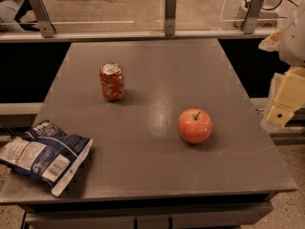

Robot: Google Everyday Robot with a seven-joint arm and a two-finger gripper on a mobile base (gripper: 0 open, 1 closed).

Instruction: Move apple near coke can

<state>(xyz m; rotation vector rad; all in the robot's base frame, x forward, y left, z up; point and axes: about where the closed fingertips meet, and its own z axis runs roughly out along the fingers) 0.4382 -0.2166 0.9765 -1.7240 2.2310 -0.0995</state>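
A round red-pink apple (195, 126) with a short dark stem sits on the grey table (157, 70), right of centre. A small red coke can (112, 82) with a silver top stands upright on the left part of the table, farther back than the apple and well apart from it. My gripper (284, 101) hangs at the far right of the view, beyond the table's right edge and to the right of the apple, holding nothing that I can see.
A blue-and-white crinkled snack bag (44, 155) lies on the table's front left corner, partly over the edge. A rail with metal brackets (170, 12) runs along the back of the table.
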